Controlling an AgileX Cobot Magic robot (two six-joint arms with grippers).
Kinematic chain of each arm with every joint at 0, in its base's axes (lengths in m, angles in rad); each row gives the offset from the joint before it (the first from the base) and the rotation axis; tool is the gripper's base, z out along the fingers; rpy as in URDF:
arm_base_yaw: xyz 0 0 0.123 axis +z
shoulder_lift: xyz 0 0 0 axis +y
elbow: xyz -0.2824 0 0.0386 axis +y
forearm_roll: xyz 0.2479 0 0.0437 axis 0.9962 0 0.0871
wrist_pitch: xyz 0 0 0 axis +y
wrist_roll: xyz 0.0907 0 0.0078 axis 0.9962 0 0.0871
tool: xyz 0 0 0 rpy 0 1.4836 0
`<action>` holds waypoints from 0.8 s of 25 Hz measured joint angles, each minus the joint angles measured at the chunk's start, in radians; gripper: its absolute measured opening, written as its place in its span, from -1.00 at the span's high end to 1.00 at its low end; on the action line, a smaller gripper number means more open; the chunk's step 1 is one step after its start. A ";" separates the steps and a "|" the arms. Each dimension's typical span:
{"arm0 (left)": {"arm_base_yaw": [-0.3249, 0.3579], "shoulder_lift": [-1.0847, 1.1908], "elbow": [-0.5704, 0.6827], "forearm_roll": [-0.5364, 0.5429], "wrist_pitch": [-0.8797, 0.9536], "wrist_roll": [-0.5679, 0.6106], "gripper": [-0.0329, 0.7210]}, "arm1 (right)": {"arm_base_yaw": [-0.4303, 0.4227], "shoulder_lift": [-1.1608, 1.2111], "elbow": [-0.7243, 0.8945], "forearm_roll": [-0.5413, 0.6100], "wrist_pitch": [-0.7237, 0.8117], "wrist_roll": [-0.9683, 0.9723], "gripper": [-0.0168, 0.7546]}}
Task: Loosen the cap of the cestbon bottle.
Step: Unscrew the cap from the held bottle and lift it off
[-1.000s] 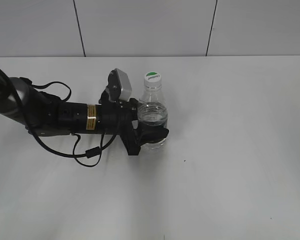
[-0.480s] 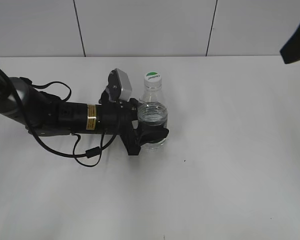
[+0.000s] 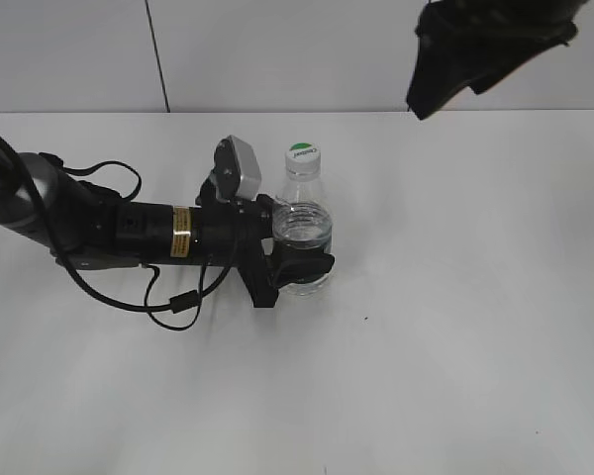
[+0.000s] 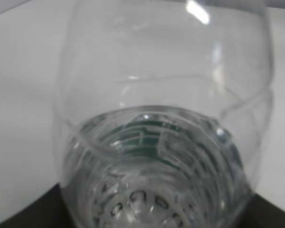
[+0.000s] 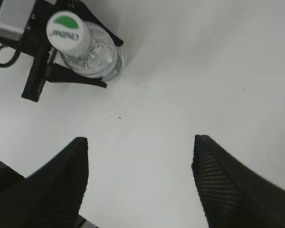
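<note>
We are seeing the bottle point(image 3: 303, 233) standing upright just left of table point(image 3: 475, 346) centre, with the left gripper point(image 3: 299, 265) reaching in from 9 o'clock and clamping its lower body; jaws are holding it from both sides. In the left wrist view the clear ribbed wall point(image 4: 161, 156) is filling the frame. The cap point(image 3: 302, 154) is sitting on the neck, untouched.

The right gripper point(image 5: 140, 183) is hovering high, near 1 o'clock of the bottle, jaws spread wide and empty. From its camera the cap point(image 5: 67, 31) is lying at 11 o'clock, well apart.

Risks we are judging: an off-centre descent knocking the neck sideways; the thin wall buckling under the clamp; the bottle spinning in the left jaws instead of the cap turning.
</note>
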 joint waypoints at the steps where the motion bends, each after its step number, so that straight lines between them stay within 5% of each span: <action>1: 0.000 0.000 0.000 0.000 0.000 0.000 -0.17 | 0.014 0.029 -0.038 -0.007 0.003 0.003 -0.39; 12: -0.001 0.000 -0.001 0.010 0.000 0.000 -0.17 | 0.122 0.247 -0.319 -0.019 0.011 0.033 -0.38; 20: -0.001 0.000 -0.001 0.010 0.002 0.001 -0.17 | 0.140 0.310 -0.338 -0.011 0.013 0.113 -0.38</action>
